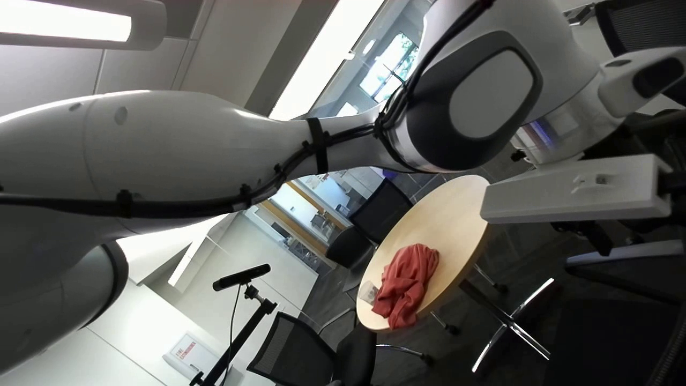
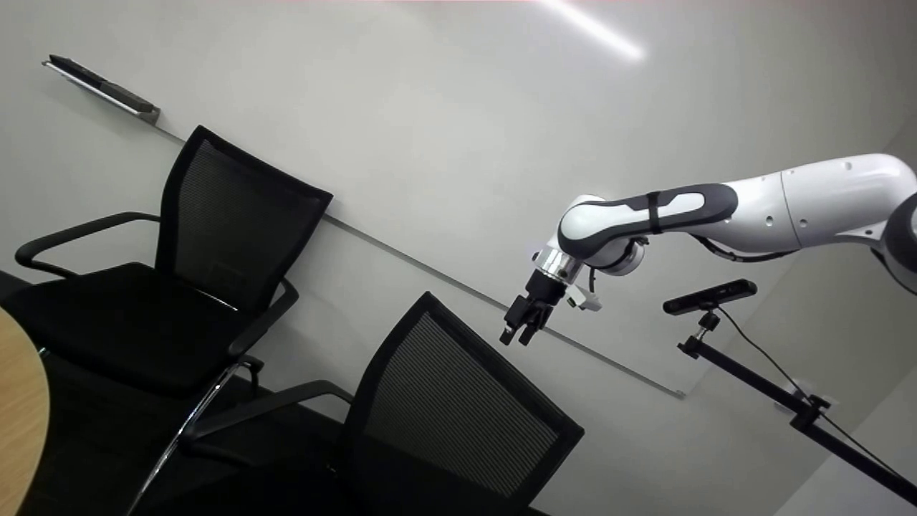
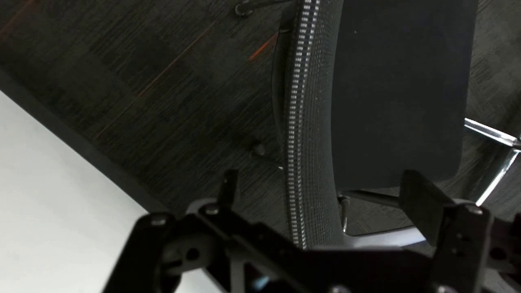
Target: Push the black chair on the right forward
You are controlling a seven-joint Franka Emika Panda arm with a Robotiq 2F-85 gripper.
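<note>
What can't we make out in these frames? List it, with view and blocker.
Underside of the black chair: its seat and backrest cover it, wrist view.
Whether the gripper touches the backrest: its own body covers the backrest's near part, bottom of the wrist view.
Robot arm: base cut off by picture edges, both exterior views.
Anything beneath the red cloth: folds hide it, in an exterior view.

Black chair [image 3: 386, 101] cropped, gripper [image 3: 319, 181] blurred in wrist view
</note>
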